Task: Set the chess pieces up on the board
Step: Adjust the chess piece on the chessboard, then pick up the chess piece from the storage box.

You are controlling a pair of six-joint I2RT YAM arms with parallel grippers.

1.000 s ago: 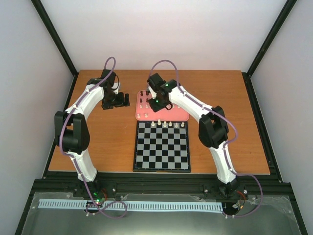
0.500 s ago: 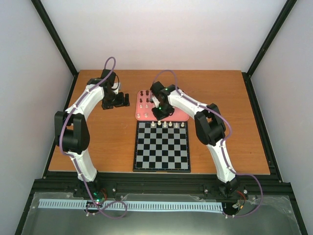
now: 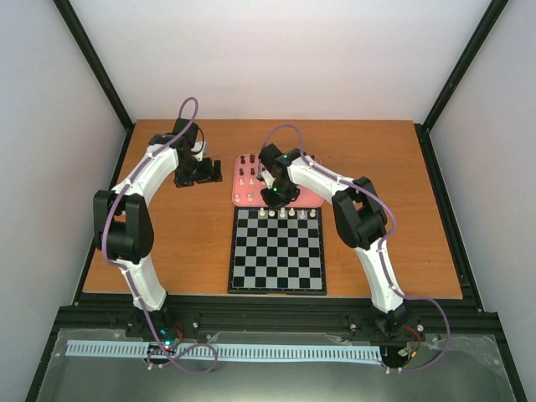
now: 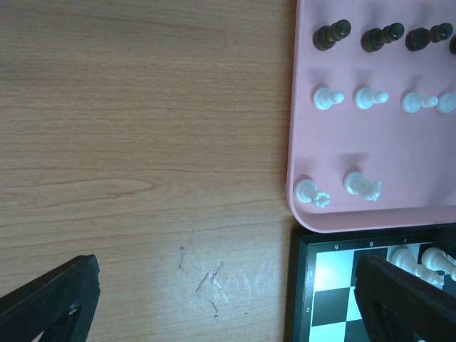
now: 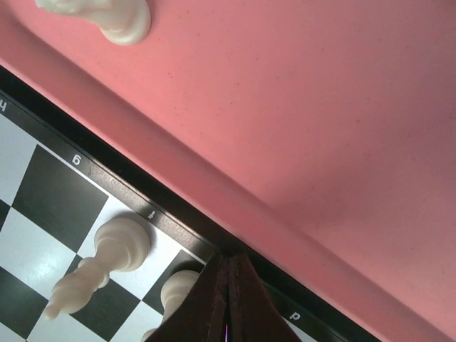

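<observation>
The checkered board (image 3: 277, 251) lies mid-table, with several cream-white pieces (image 3: 287, 213) along its far row. More cream-white and dark pieces (image 3: 244, 177) stand on the left part of the pink tray (image 3: 306, 197) behind it. My right gripper (image 3: 276, 198) is low over the seam between tray and board. In the right wrist view its fingers (image 5: 229, 262) are pressed together over the board's black border (image 5: 128, 196) with nothing seen between them. A white piece (image 5: 120, 246) and another (image 5: 177, 288) stand just left of them. My left gripper (image 3: 198, 172) hovers open and empty over bare table left of the tray.
In the left wrist view the tray corner (image 4: 303, 142) holds dark pieces (image 4: 332, 34), white pawns (image 4: 326, 97) and two more white pieces (image 4: 362, 186). The board's corner (image 4: 313, 285) is at lower right. A scratched patch of wood (image 4: 210, 278) lies between the left fingers (image 4: 50, 299).
My right gripper has moved from over the tray's middle toward me, down to the tray's near edge at the board's far row. The left arm has not moved.
</observation>
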